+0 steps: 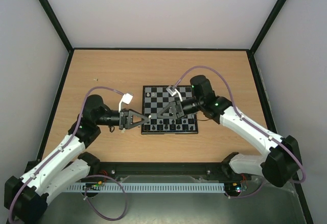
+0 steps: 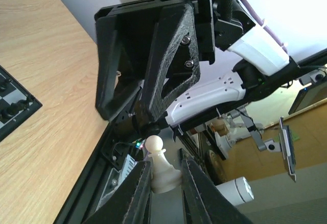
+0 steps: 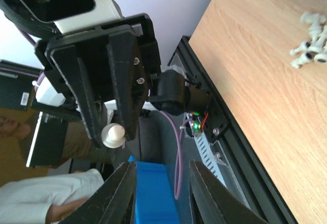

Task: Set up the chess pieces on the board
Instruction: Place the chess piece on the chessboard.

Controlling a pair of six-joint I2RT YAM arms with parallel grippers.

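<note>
Top external view: on the board at the middle of the desk, black chess pieces are ranked toward the desk's near edge, a white pawn is clamped in the left end effector, the right end effector is held apart and empty, and loose white pieces are left unplaced.

Right claw jaws apart, left claw gripping white pawn, white chess pieces lying on table
</note>
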